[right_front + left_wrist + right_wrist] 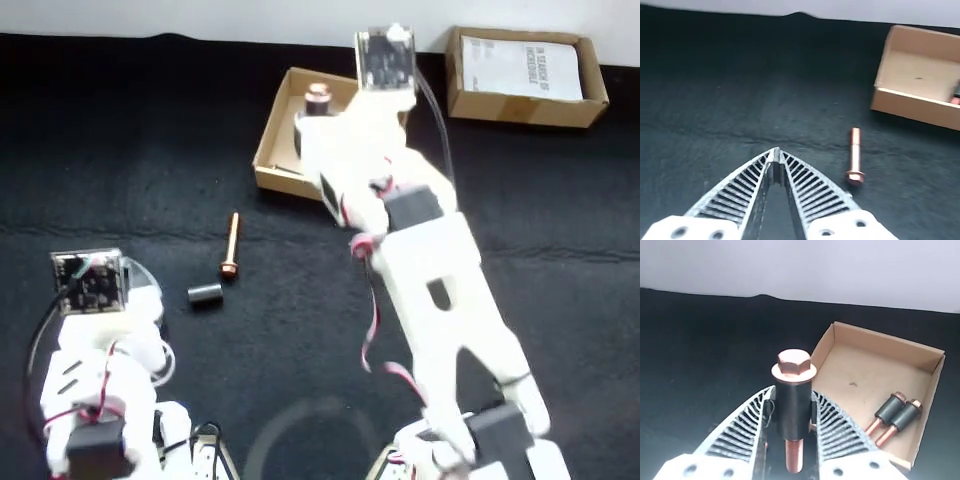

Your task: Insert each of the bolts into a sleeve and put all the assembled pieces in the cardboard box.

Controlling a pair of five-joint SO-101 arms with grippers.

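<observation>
Right gripper (792,391) is clamped on a sleeved bolt (793,407), held upright with its head on top. In the high view we find it at the box (270,160), upper centre. Two finished pieces (888,411) lie side by side inside the box. Left gripper (776,152) sits lower left, fingers pressed together. We see a loose bolt (231,245) left of centre, with a sleeve (205,295) near its head, not touching.

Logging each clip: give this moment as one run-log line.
right pincer: shut on assembled piece at cardboard box | left pincer: shut, empty | in box: two assembled pieces | on table: bolt, sleeve
</observation>
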